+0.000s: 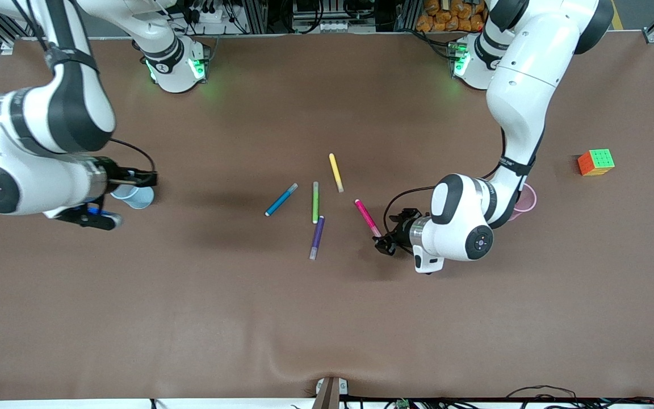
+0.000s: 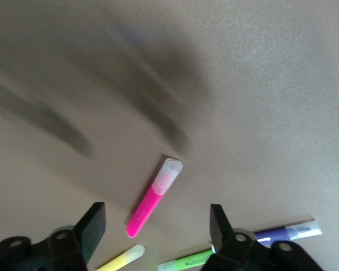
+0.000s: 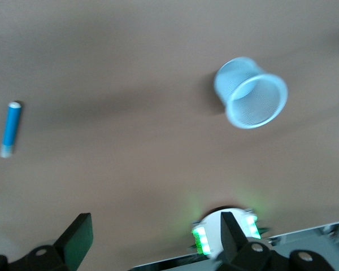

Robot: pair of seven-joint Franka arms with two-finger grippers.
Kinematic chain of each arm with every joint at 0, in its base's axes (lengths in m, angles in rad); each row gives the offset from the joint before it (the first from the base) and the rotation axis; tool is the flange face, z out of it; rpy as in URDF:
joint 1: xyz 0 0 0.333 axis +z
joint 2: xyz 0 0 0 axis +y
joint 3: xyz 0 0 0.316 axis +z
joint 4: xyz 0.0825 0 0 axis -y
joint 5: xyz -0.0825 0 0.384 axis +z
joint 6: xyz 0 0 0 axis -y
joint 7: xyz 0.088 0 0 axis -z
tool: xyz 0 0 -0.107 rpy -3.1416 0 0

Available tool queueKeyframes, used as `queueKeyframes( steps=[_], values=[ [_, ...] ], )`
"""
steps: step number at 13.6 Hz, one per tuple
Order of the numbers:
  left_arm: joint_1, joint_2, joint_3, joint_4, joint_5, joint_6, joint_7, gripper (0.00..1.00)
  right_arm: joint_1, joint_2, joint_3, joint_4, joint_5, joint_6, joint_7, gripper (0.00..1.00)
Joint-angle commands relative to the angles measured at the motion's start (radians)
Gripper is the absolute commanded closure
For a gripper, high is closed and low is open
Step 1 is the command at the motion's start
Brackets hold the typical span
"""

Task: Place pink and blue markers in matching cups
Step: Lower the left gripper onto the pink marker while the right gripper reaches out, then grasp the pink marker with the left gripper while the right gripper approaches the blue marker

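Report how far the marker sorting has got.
Nothing is done: the pink marker and blue marker lie on the table. In hand: the open left gripper straddles the pink one. The right gripper waits open by the blue cup. Both placements remain.

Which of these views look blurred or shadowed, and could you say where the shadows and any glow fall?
Front view: sharp, soft arm shadows on the table, green glow by both bases. Left wrist view: smeared shadow streaks above the pink marker, left gripper open around it. Right wrist view: slightly soft, blue cup and blue marker fuzzy-edged, right gripper open.
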Motion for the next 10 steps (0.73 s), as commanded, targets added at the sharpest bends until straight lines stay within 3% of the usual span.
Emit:
queueKeyframes(
  steps=[1,4,9,10],
  values=[
    [-0.016,0.026,0.004,0.026,-0.042,0.015,0.002,0.31,0.018,-0.016,-0.010,-0.065,0.089,0.057,0.099,0.00],
    [-0.030,0.046,0.004,0.026,-0.042,0.036,0.002,0.46,0.120,-0.022,-0.010,-0.167,0.092,0.218,0.273,0.00],
    [-0.043,0.071,0.004,0.024,-0.042,0.079,0.004,0.47,0.270,-0.007,-0.007,-0.342,0.129,0.580,0.560,0.00],
    [-0.048,0.072,0.004,0.023,-0.042,0.081,0.004,0.54,0.293,0.007,-0.008,-0.350,0.137,0.608,0.564,0.00]
  ],
)
